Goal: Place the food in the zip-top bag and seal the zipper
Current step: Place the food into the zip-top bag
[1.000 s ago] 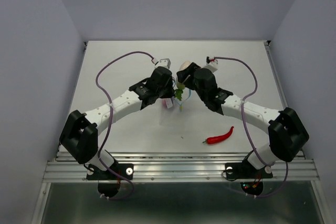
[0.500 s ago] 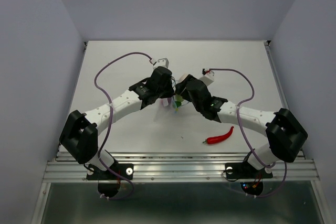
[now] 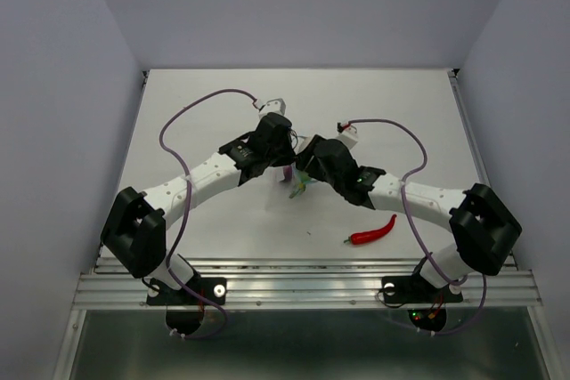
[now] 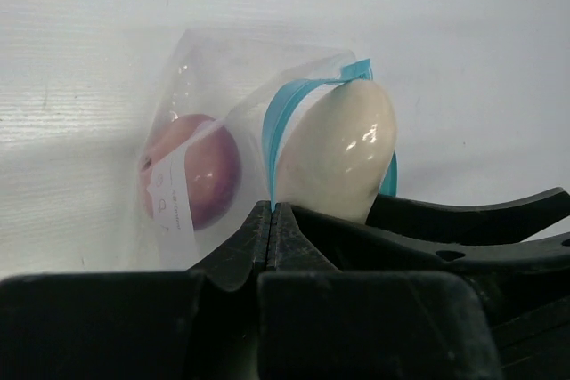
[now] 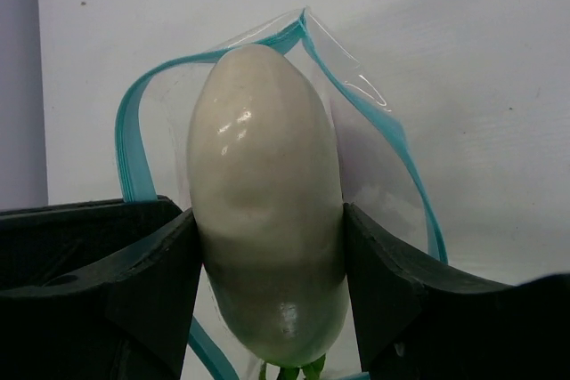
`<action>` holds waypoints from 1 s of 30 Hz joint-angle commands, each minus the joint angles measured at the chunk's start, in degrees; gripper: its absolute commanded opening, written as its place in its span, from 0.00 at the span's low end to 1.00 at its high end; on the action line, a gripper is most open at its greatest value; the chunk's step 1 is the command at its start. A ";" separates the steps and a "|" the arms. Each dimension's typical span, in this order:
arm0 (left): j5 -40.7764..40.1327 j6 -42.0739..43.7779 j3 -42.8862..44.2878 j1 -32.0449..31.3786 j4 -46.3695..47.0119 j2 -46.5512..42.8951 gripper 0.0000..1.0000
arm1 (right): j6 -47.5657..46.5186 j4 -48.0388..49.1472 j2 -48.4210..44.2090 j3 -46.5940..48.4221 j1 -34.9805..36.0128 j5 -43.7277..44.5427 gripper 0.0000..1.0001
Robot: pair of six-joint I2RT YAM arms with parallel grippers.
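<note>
The zip-top bag [image 4: 223,77] is pinched at its mouth edge by the left gripper [image 4: 272,213], whose fingers are pressed together on the plastic just where the zipper [image 4: 270,135] runs down between them. Beyond those fingertips, a little to their left in the left wrist view, the onion [image 4: 200,171] sits inside the clear bag, so one of the three pieces of food is in.

The right gripper [image 5: 270,220] is clamped on the radish [image 5: 267,131], one finger on each side of its white body. The rounded end sticks out past the fingertips, and the blue strip loops around it, so it looks to be at or just inside the open mouth. The green leaves point back toward the wrist, barely visible. The radish is judged about halfway through its step: presented to the opening, not yet let go.

The chili [image 3: 372,233] lies on the table [image 3: 223,104], well apart from both sets of fingers, near the right arm's forearm. It has not been picked up.

Left to do, as far as the views show: push the radish in and release it, fetch and insert the chili, then press the zipper closed along its length. The mouth stands open now.
</note>
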 commanded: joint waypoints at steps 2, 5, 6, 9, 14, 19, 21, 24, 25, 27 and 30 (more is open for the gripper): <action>-0.17 -0.41 2.05 0.11 2.98 -0.39 0.00 | -1.25 0.55 2.44 0.28 1.19 -6.72 0.34; 0.53 -0.06 1.70 0.11 3.68 -0.83 0.00 | -2.65 1.08 4.20 0.99 1.19 -9.36 0.34; 0.53 0.03 1.61 0.11 3.69 -0.92 0.00 | -2.83 1.08 5.07 1.51 1.19 -9.63 0.34; 0.71 0.21 1.17 0.11 3.86 -1.62 0.00 | -3.62 -0.41 6.48 2.66 1.19 -10.07 0.35; 1.41 1.17 -0.32 0.11 4.92 -3.64 0.00 | -4.42 -1.56 6.84 3.98 1.19 -9.90 0.52; 1.41 1.70 -1.55 0.11 5.00 -4.61 0.00 | -6.70 -1.73 5.17 5.47 1.19 -11.47 0.82; 1.50 1.70 -2.26 0.11 5.00 -4.79 0.00 | -7.84 -1.73 4.47 6.26 1.19 -12.88 0.85; 1.50 1.53 -3.31 0.11 5.18 -5.05 0.00 | -9.51 -2.34 2.80 6.97 1.19 -13.68 0.87; 1.50 1.44 -3.49 0.11 5.18 -5.05 0.00 | -9.78 -2.69 2.36 7.14 1.19 -13.50 0.90; 1.50 1.35 -3.75 0.11 5.36 -5.14 0.00 | -10.83 -4.61 1.13 7.49 1.19 -12.01 0.99; 1.50 1.35 -3.75 0.11 5.36 -5.14 0.00 | -12.15 -5.77 -0.37 7.49 1.19 -10.60 1.00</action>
